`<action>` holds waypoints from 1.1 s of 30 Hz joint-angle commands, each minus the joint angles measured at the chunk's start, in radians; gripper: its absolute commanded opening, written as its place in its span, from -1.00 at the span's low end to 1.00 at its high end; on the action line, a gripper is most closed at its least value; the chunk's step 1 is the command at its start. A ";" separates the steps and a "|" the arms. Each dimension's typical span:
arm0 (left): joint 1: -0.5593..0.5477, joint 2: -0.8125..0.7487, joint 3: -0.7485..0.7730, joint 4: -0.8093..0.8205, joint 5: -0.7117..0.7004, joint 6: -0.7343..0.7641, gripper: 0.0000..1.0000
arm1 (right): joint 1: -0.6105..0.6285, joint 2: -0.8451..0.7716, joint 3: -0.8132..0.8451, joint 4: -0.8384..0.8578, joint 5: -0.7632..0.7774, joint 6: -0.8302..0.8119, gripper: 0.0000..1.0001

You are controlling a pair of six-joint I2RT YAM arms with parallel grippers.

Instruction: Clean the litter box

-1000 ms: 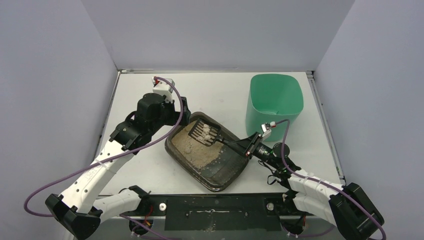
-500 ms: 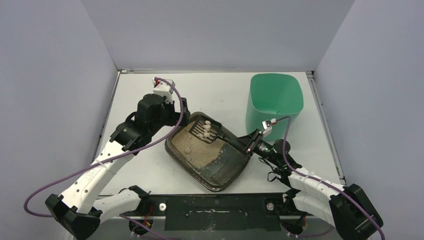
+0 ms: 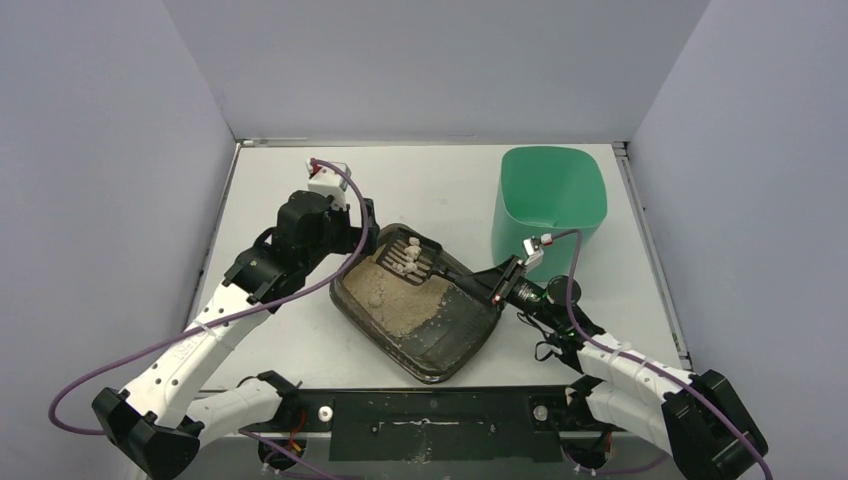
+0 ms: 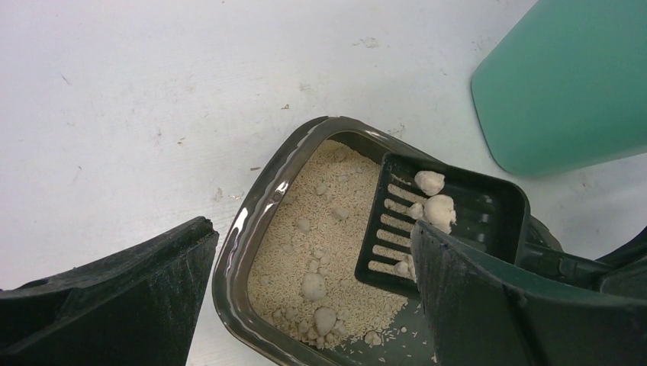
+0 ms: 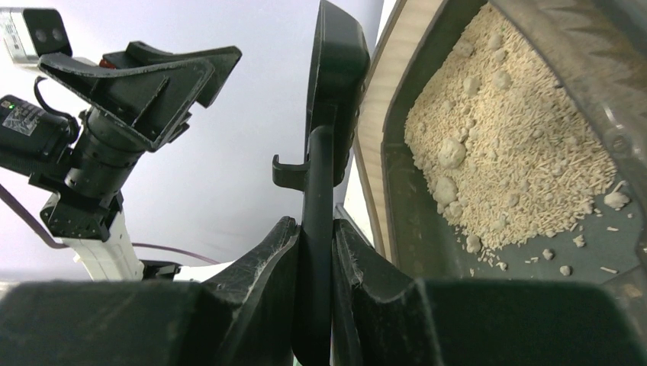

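The dark litter box (image 3: 345, 301) lies at an angle mid-table, with beige granules and clumps heaped in its far left half. My right gripper (image 3: 497, 287) is shut on the handle of the black slotted scoop (image 3: 410, 258), which is held over the box's far corner with several pale clumps on it. The right wrist view shows the jaws (image 5: 315, 236) clamped on the handle (image 5: 317, 171) beside the box wall (image 5: 412, 229). My left gripper (image 3: 365, 228) is open and empty above the box's far left rim (image 4: 252, 217). The left wrist view shows the scoop (image 4: 488, 217) with clumps (image 4: 439, 210).
A tall mint-green bin (image 3: 548, 205) stands at the back right, just beyond the scoop, and also shows in the left wrist view (image 4: 564, 84). The near right half of the box floor (image 3: 455, 335) holds only scattered grains. Grey walls enclose the white table (image 3: 440, 185).
The scoop with its clumps has moved a little toward the box's far corner and risen. My right gripper followed. My left arm shifted only slightly.
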 commanded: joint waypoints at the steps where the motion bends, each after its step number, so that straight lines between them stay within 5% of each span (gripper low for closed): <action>1: 0.007 -0.028 -0.007 0.075 -0.017 0.020 0.95 | 0.000 -0.009 0.041 0.001 0.000 -0.023 -1.00; 3: 0.007 -0.024 -0.009 0.079 -0.015 0.020 0.95 | 0.016 -0.020 -0.019 0.172 0.032 0.043 -1.00; 6: 0.007 -0.028 -0.018 0.087 -0.023 0.021 0.95 | 0.016 -0.003 0.050 0.031 -0.003 -0.018 -1.00; 8: 0.007 -0.034 -0.019 0.092 -0.031 0.023 0.95 | 0.018 -0.027 0.003 0.134 0.033 0.023 -1.00; 10: 0.007 -0.051 -0.032 0.101 -0.047 0.024 0.95 | 0.019 -0.028 0.057 0.016 0.001 -0.033 -1.00; 22: 0.008 -0.166 -0.147 0.195 -0.189 0.023 0.95 | 0.001 -0.087 0.118 -0.048 0.036 -0.036 -1.00; 33: 0.007 -0.191 -0.198 0.197 -0.190 0.003 0.95 | -0.005 -0.216 0.308 -0.357 0.214 -0.069 -1.00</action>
